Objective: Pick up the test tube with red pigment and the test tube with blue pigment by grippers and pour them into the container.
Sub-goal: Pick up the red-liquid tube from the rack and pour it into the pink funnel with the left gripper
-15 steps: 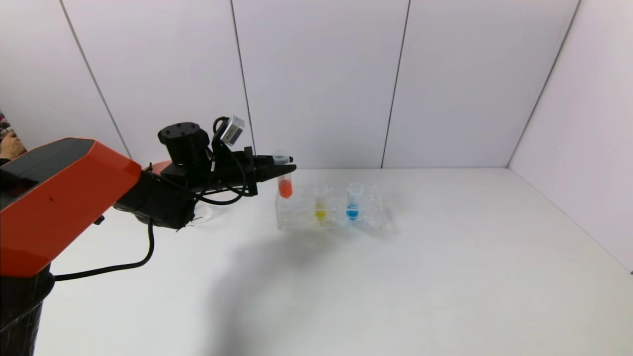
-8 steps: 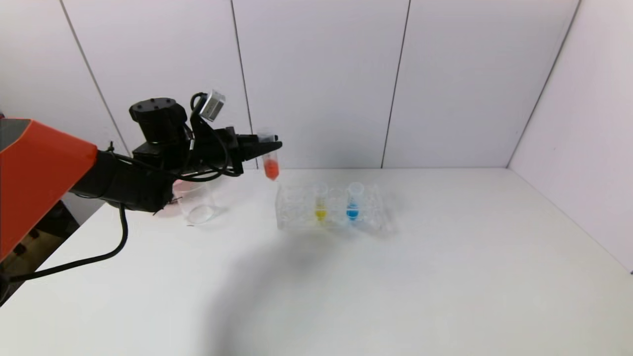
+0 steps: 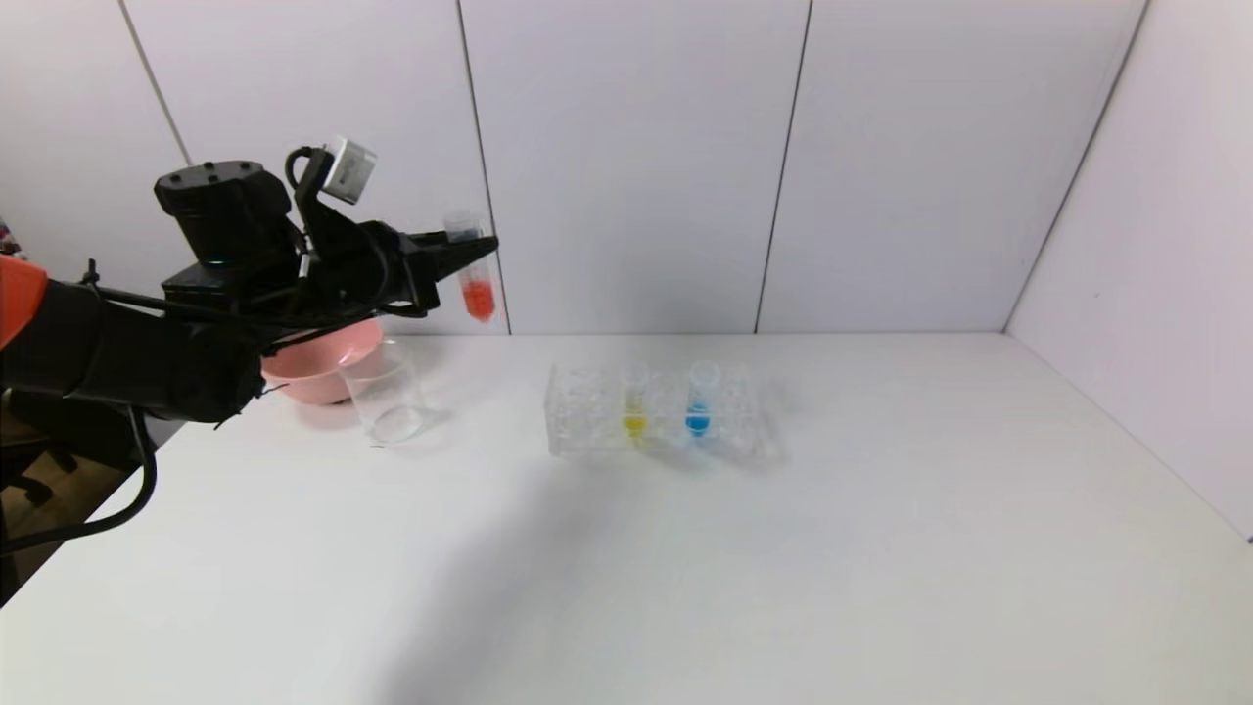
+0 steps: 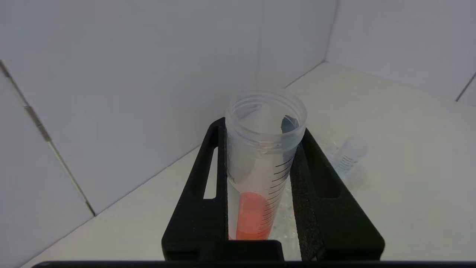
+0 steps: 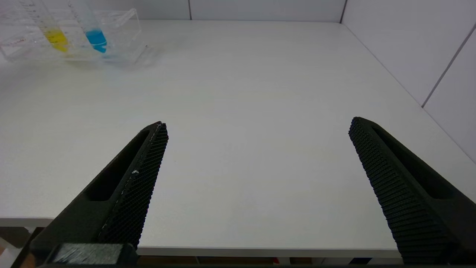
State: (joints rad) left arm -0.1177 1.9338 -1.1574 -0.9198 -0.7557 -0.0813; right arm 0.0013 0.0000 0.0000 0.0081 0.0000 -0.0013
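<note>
— High above the table's left side, the test tube with red pigment (image 3: 477,274) is held upright in the air, its open mouth up and the red-orange liquid settled at the bottom. Nothing is seen poured: the container (image 3: 385,397) below and to the left looks empty.

— So how much is judged done?

— Only the first pick. The red tube is out of the clear rack (image 3: 658,411); the pour into the beaker remains, and the whole handling of the test tube with blue pigment (image 3: 699,401), which is seated in the rack beside a yellow tube (image 3: 634,401).

— And the fingers?

— The left gripper (image 4: 260,175) is clamped on the red tube just below its threaded rim — one pad (image 4: 219,186) is pressed to each side of it, with no gap seen. The right gripper (image 5: 256,178) is parked low at the table's near edge, its fingers spread wide on nothing.

— Anything else near the beaker?

— A pink bowl (image 3: 318,364) is set just behind it, partly hidden by the arm.
</note>
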